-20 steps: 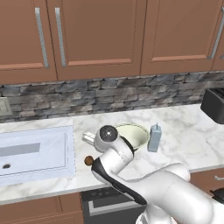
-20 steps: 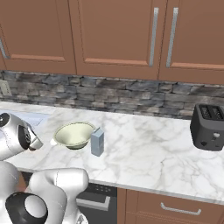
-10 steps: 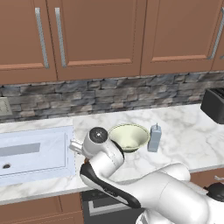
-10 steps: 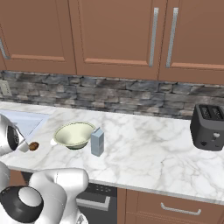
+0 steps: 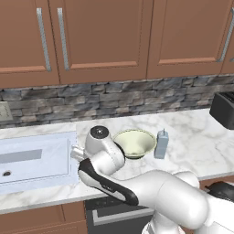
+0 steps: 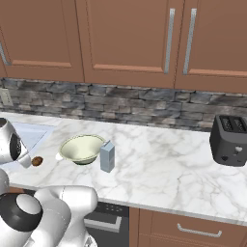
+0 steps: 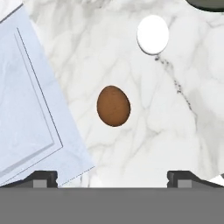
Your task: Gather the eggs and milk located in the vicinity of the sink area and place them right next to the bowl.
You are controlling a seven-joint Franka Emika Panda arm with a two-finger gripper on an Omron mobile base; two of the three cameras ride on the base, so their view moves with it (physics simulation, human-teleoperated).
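In the hand view the speckled brown egg (image 7: pixel 113 106) lies on the marble counter, straight ahead of my gripper (image 7: pixel 113 179). The gripper is open, its fingertips (image 7: pixel 43 178) wide apart with nothing between them. The plain white egg (image 7: pixel 152 34) lies farther off, close to the bowl's rim (image 7: pixel 210 4). In the right base view the brown egg (image 6: pixel 36 161) sits between the sink (image 6: pixel 34 135) and the cream-green bowl (image 6: pixel 81 148). The white egg (image 6: pixel 59 157) rests just left of the bowl. The grey-blue milk carton (image 6: pixel 107 157) stands upright just right of the bowl.
The sink's (image 5: pixel 36 160) raised rim (image 7: pixel 26 109) runs close to the left of the brown egg. A black toaster (image 6: pixel 230 141) stands far right on the counter. Stone backsplash and wooden cabinets rise behind. Open marble lies right of the carton (image 5: pixel 161 144).
My arm has swung left, toward the sink, and its wrist now covers the eggs in the left base view. Eggs, bowl and carton have stayed put.
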